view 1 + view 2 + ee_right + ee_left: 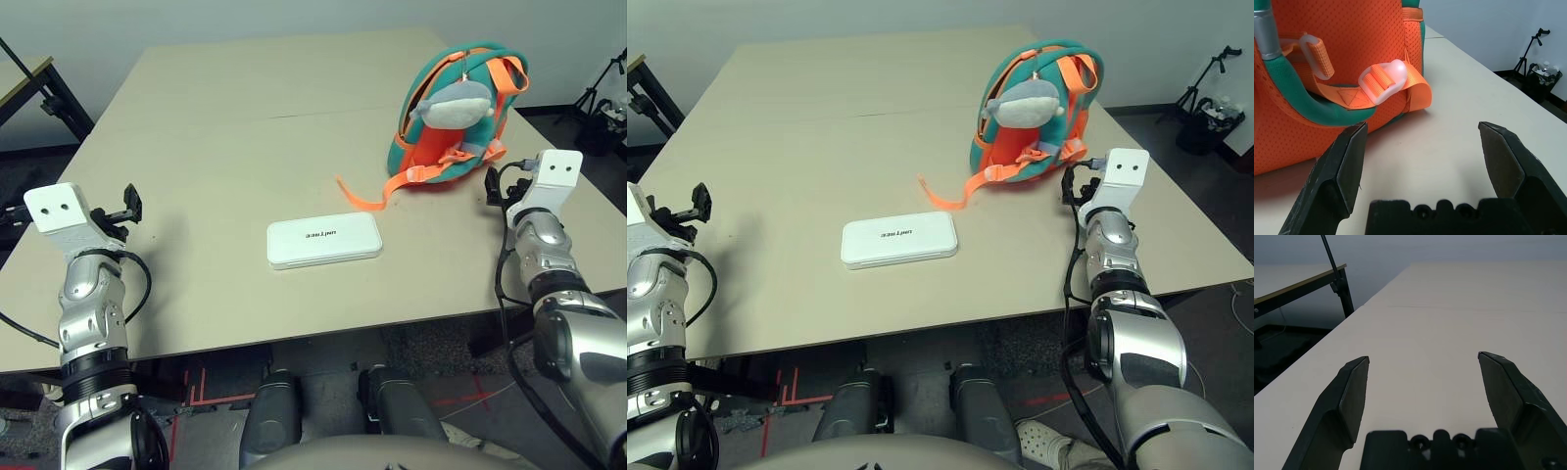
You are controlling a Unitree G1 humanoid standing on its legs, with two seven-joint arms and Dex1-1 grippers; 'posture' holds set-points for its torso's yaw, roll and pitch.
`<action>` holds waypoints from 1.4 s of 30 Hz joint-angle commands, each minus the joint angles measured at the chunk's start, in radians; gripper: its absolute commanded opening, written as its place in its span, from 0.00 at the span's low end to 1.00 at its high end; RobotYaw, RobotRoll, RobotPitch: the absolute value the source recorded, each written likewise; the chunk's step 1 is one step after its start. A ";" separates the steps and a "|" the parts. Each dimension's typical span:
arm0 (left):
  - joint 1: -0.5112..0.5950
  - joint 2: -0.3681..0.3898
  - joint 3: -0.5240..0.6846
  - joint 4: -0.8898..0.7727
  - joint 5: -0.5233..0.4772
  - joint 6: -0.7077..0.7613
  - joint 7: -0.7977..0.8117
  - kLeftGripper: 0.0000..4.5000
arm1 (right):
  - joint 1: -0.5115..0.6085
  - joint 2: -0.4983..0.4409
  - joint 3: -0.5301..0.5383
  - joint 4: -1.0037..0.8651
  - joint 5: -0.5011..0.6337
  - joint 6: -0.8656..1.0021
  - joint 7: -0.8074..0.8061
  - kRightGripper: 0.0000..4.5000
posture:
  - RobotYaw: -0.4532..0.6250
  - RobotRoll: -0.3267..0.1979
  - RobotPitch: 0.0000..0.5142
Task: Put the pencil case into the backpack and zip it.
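Near the table's (225, 304) front edge, your pencil case (324, 241) is lying flat, probably stiff and slippery; both claws (1423, 357) (1422, 125) are standing spread, best suiting its long sides.

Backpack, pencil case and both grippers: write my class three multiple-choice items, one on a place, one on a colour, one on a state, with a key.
1. Where does the pencil case lie?
A) Inside the backpack
B) On the table, between the two arms
C) On the floor

2. What colour are the backpack's straps?
A) Orange
B) Black
C) Purple

3. How do the right gripper's fingers stand?
A) Shut on the backpack
B) Shut on each other
C) Wide apart, holding nothing

Key:
1 B: the white pencil case rests on the bare tabletop.
2 A: the strap across the backpack is plainly orange.
3 C: in its wrist view, the right gripper has only a gap between its fingers.
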 commanded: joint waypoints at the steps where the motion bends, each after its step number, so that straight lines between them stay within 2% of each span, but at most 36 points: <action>1: 0.003 -0.012 0.001 0.001 -0.008 0.025 0.007 0.99 | 0.006 -0.002 -0.001 0.004 0.000 0.005 0.016 1.00 | 0.46 0.62 0.13; 7: -0.027 -0.004 0.000 0.004 -0.102 0.130 -0.080 0.99 | 0.064 -0.038 -0.015 -0.105 0.028 0.028 0.089 1.00 | 0.44 0.62 0.14; 9: -0.034 -0.001 0.007 -0.011 -0.177 0.226 -0.128 0.99 | 0.106 -0.053 -0.024 -0.185 0.054 0.072 0.134 1.00 | 0.42 0.62 0.14; 13: -0.036 0.008 -0.003 -0.093 -0.425 0.511 -0.296 0.99 | 0.242 -0.089 -0.014 -0.470 0.133 0.265 0.267 1.00 | 0.36 0.62 0.16; 18: -0.060 0.048 -0.015 -0.081 -0.508 0.668 -0.371 0.99 | 0.387 -0.128 0.008 -0.816 0.203 0.526 0.349 1.00 | 0.32 0.62 0.18; 21: -0.095 0.071 -0.008 -0.065 -0.568 0.761 -0.404 0.99 | 0.443 -0.145 0.033 -1.010 0.249 0.669 0.393 1.00 | 0.31 0.62 0.19; 24: -0.124 0.093 -0.003 -0.039 -0.606 0.831 -0.428 0.99 | 0.467 -0.159 0.071 -1.127 0.262 0.760 0.432 1.00 | 0.32 0.62 0.18; 28: -0.151 0.127 0.009 -0.002 -0.682 0.962 -0.480 0.99 | 0.455 -0.165 0.128 -1.198 0.261 0.815 0.487 1.00 | 0.32 0.62 0.17; 33: -0.163 0.177 -0.014 0.055 -0.722 1.100 -0.558 0.99 | 0.416 -0.167 0.191 -1.211 0.241 0.817 0.546 1.00 | 0.34 0.62 0.14; 37: -0.190 0.209 -0.019 0.113 -0.730 1.184 -0.598 0.99 | 0.385 -0.163 0.230 -1.194 0.217 0.799 0.575 1.00 | 0.35 0.62 0.12; 42: -0.210 0.245 -0.070 0.169 -0.696 1.229 -0.651 0.99 | 0.363 -0.162 0.262 -1.173 0.201 0.781 0.616 1.00 | 0.35 0.62 0.12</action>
